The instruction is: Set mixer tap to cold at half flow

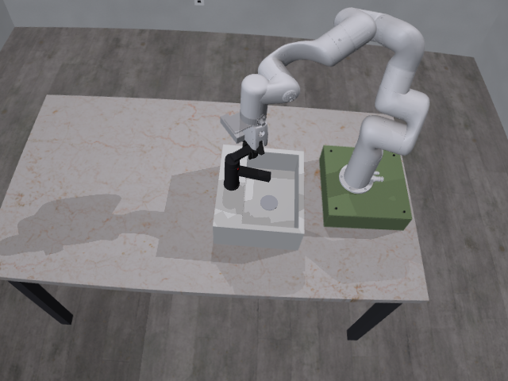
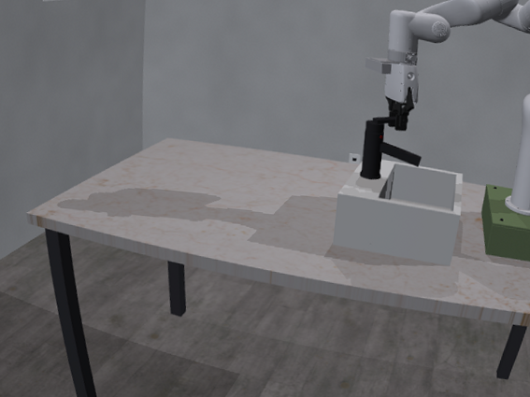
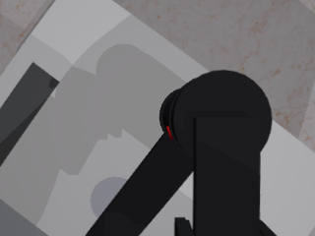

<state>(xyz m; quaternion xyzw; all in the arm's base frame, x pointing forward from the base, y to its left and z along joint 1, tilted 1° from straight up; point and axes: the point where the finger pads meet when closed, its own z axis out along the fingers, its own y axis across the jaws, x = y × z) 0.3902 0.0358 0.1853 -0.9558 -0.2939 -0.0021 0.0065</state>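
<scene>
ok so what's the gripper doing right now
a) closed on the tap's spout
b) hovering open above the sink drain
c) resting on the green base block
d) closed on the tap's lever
d: the gripper is shut on the black lever jutting from the top of the tap, while the spout angles out untouched lower down over the sink.

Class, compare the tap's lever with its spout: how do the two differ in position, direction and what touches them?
The lever leaves the top of the tap body; the spout leaves lower down. The lever looks about level, while the spout slopes down over the sink. The gripper is shut on the lever's end; nothing touches the spout. Both are black bars on the same upright body.
</scene>
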